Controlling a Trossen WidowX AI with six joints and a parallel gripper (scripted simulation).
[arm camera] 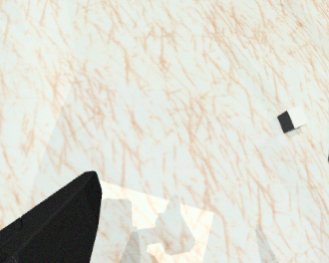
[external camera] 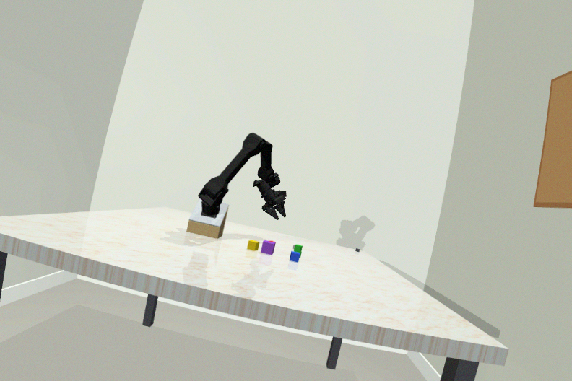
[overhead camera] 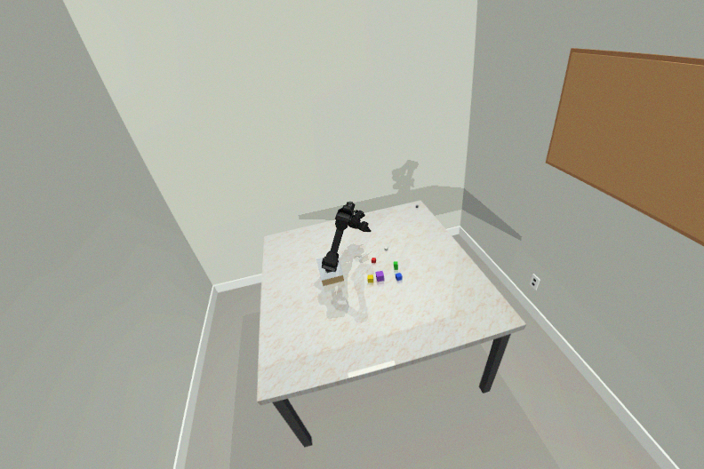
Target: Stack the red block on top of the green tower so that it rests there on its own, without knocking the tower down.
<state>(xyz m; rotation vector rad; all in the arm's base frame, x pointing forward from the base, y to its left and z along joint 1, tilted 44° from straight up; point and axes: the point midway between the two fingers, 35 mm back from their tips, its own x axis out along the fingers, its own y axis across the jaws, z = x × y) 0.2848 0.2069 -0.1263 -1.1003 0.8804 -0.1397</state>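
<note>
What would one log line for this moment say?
stage: approach | gripper: open, empty, above table | red block: on table | green tower: standing

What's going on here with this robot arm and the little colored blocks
A single black arm is reaching out over a marble-look table, its gripper open, empty and angled down, well above the surface. The red block sits untouched on the table, and the green tower stands a short way off, apart from it. Yellow, purple and blue blocks lie in a row nearby, with a small white cube beyond. Nothing has been picked up yet.
</note>
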